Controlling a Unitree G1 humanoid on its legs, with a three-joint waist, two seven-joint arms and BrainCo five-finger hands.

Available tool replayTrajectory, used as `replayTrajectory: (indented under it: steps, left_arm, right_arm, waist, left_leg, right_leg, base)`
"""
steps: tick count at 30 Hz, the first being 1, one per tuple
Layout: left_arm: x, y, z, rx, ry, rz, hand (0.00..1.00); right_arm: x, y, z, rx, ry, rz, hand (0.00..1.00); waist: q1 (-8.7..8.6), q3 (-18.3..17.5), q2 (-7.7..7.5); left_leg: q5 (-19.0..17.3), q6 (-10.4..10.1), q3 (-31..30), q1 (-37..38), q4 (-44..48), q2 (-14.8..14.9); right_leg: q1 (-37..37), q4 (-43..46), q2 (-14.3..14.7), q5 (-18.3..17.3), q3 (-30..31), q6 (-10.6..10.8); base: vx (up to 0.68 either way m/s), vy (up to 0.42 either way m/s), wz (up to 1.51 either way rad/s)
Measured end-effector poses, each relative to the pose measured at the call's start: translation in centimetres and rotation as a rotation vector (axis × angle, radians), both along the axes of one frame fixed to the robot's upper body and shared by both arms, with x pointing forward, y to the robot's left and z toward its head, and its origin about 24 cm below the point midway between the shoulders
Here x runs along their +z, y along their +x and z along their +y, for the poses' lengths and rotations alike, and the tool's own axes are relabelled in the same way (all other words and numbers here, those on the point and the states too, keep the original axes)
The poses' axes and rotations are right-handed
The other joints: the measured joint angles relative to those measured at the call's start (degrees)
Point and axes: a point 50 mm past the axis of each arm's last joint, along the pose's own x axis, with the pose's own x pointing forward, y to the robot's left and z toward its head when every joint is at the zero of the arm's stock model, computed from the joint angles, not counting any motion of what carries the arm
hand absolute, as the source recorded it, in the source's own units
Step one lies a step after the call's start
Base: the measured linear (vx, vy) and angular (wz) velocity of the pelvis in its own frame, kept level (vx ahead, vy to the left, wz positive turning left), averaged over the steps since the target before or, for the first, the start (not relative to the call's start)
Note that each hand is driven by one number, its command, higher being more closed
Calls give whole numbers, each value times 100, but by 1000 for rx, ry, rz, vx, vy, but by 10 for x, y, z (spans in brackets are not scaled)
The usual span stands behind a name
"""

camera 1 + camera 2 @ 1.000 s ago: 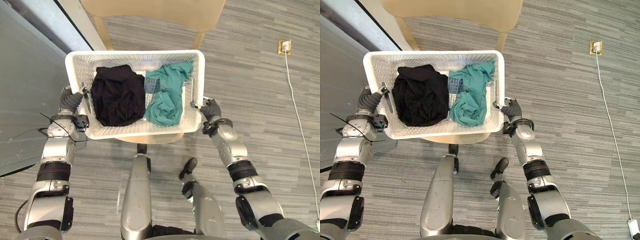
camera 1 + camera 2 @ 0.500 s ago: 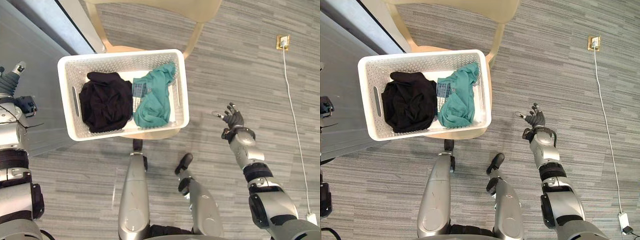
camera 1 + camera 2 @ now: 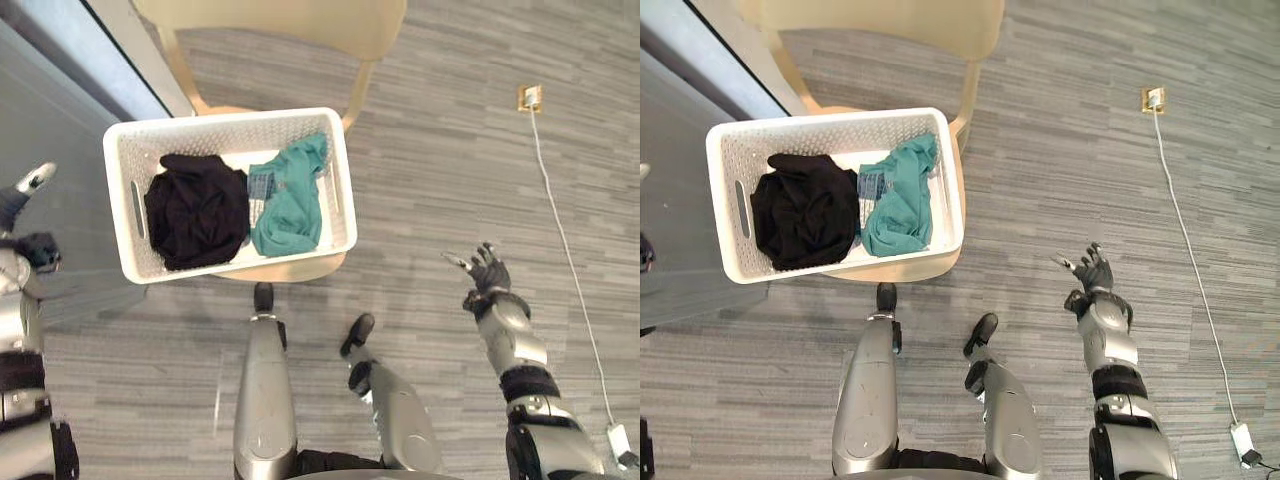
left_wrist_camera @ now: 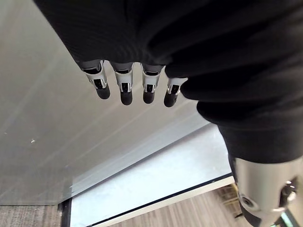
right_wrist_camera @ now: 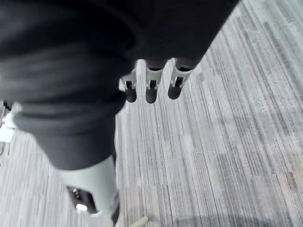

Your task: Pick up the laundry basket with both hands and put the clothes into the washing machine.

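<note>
Laundry basket (image 3: 225,117) is sitting on the chair (image 3: 290,20), long axis crosswise; left hand (image 4: 123,87) is hovering nearer, right hand (image 3: 487,272) well apart, fingers of both straight, holding nothing.

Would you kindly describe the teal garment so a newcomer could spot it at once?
On the beige chair sits a white perforated laundry basket. In its right half lies the crumpled teal garment, next to a black bundle; it is the only coloured cloth there.
</note>
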Motion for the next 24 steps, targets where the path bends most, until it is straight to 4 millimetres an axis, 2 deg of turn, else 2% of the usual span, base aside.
replayTrajectory:
  steps: [1, 4, 6, 7, 8, 9, 10, 11, 12, 13, 14, 15, 16, 17, 18, 19, 21, 23, 24]
  left_arm:
    - [-20, -12, -3, 10, -29, 28, 0]
    - [-69, -27, -25, -23, -129, 106, 0]
    - [-113, -48, -43, -31, -248, 178, 0]
    - [-125, -55, -48, -25, -283, 201, 0]
    - [-150, -76, -56, 4, -356, 258, 0]
    - [-174, -98, -67, 41, -437, 305, 0]
    - [-187, -110, -75, 59, -485, 334, 0]
    - [-208, -129, -91, 87, -567, 386, 0]
    - [-216, -136, -100, 88, -603, 407, 0]
    - [-230, -144, -116, 81, -670, 442, 0]
    - [-243, -151, -132, 77, -736, 481, 0]
    - [-249, -152, -142, 61, -773, 495, 0]
    - [-252, -150, -150, 37, -794, 505, 0]
    - [-256, -150, -154, 31, -813, 514, 0]
    - [-259, -149, -156, 28, -826, 528, 0]
    - [-261, -146, -157, 14, -828, 538, 0]
    - [-265, -144, -159, 3, -827, 560, 0]
    - [-270, -141, -163, -5, -850, 578, 0]
    - [-272, -141, -164, -7, -856, 583, 0]
  right_arm:
    - [-17, -15, 2, -11, 20, 51, 0]
    - [-57, -58, 7, -16, 59, 199, 0]
    - [-81, -89, 16, -9, 74, 309, 0]
    - [-87, -95, 19, -5, 74, 334, 0]
    - [-96, -109, 23, 2, 73, 384, 0]
    - [-99, -115, 26, 7, 70, 400, 0]
    - [-98, -114, 26, 6, 71, 393, 0]
    - [-97, -114, 27, 5, 73, 380, 0]
    - [-99, -116, 28, 4, 80, 384, 0]
    - [-102, -118, 30, 2, 94, 399, 0]
    - [-104, -120, 30, -1, 95, 407, 0]
    - [-105, -122, 28, -9, 97, 415, 0]
    - [-109, -125, 28, -17, 102, 434, 0]
    - [-112, -129, 28, -25, 105, 459, 0]
    - [-118, -139, 30, -39, 120, 491, 0]
    - [-126, -152, 32, -51, 134, 535, 0]
    - [-136, -169, 37, -44, 147, 612, 0]
    - [-147, -188, 41, -49, 172, 692, 0]
    - [-149, -191, 42, -50, 177, 706, 0]
  waist:
    - [-15, -2, 6]
    - [-71, -8, 19]
    - [-216, -26, 11]
    - [-227, -97, -26]
    - [-214, -409, -93]
    - [-125, -768, -104]
    - [-83, -890, -36]
    - [-24, -1005, 116]
    - [-3, -1069, 156]
    - [15, -1150, 197]
    - [-2, -1243, 257]
    - [-12, -1267, 278]
    - [-66, -1276, 262]
    - [-154, -1286, 259]
    - [-230, -1291, 248]
    - [-269, -1312, 212]
    - [-365, -1381, 154]
    - [-493, -1584, 168]
    - [-543, -1647, 183]
  left_leg:
    - [-172, 1, 10, 148, 179, 23]
    - [-497, 22, -232, 373, 547, -99]
    - [-503, 33, -545, 539, 589, -312]
    - [-488, 6, -574, 588, 587, -413]
    - [-464, -43, -676, 553, 553, -579]
    - [-424, -97, -700, 460, 436, -603]
    - [-388, -149, -703, 430, 390, -561]
    - [-211, -172, -800, 444, 224, -484]
    - [-106, -206, -861, 453, 96, -489]
    - [226, -257, -959, 529, -270, -499]
    - [635, -220, -995, 577, -685, -488]
    - [1072, -112, -782, 608, -1053, -468]
    - [1543, 80, -505, 667, -1515, -414]
    - [1330, 218, 48, 626, -1281, -280]
    - [732, 390, 690, 514, -369, -100]
    - [246, 444, 1098, 577, 410, 99]
    - [-187, 445, 1452, 929, 1075, 385]
    - [-356, 301, 1713, 1462, 1217, 741]
    - [-351, 288, 1810, 1607, 1092, 824]
  right_leg:
    - [68, 410, -63, -272, 23, 7]
    - [189, 1389, -278, -929, 74, 122]
    - [164, 2724, -280, -1531, 986, 274]
    - [197, 2914, -258, -1678, 1227, 434]
    - [269, 2817, -237, -1967, 1603, 704]
    - [354, 2391, -163, -2275, 1746, 525]
    - [392, 2251, -105, -2371, 1744, 430]
    - [445, 2209, -10, -2342, 1637, 346]
    - [442, 2211, 10, -2346, 1568, 299]
    - [448, 2193, 23, -2334, 1398, 207]
    - [452, 2131, 62, -2284, 1159, 96]
    - [464, 2089, 59, -2250, 932, -13]
    - [480, 1997, -27, -2162, 688, -183]
    - [538, 1890, -58, -2088, 308, -312]
    - [666, 1746, -81, -2013, -127, -429]
    - [800, 1598, -122, -1941, -515, -542]
    - [973, 1431, -240, -1870, -1041, -569]
    - [1069, 1246, -400, -1734, -1662, -526]
    - [1071, 1208, -471, -1687, -1854, -496]
  base:
    - [18, 10, 6]
    - [18, -11, 46]
    - [34, -134, 110]
    - [35, -193, 106]
    - [43, -205, 61]
    - [46, -270, 39]
    - [15, -256, 18]
    - [-2, -159, 21]
    - [-53, -201, 51]
    - [-61, -244, 74]
    - [-87, -290, 97]
    - [-130, -244, 116]
    - [-182, -186, 123]
    - [-233, -256, 155]
    - [-228, -241, 169]
    - [-181, -224, 159]
    - [-143, -115, 148]
    - [-146, -26, 162]
    - [-136, 69, 192]
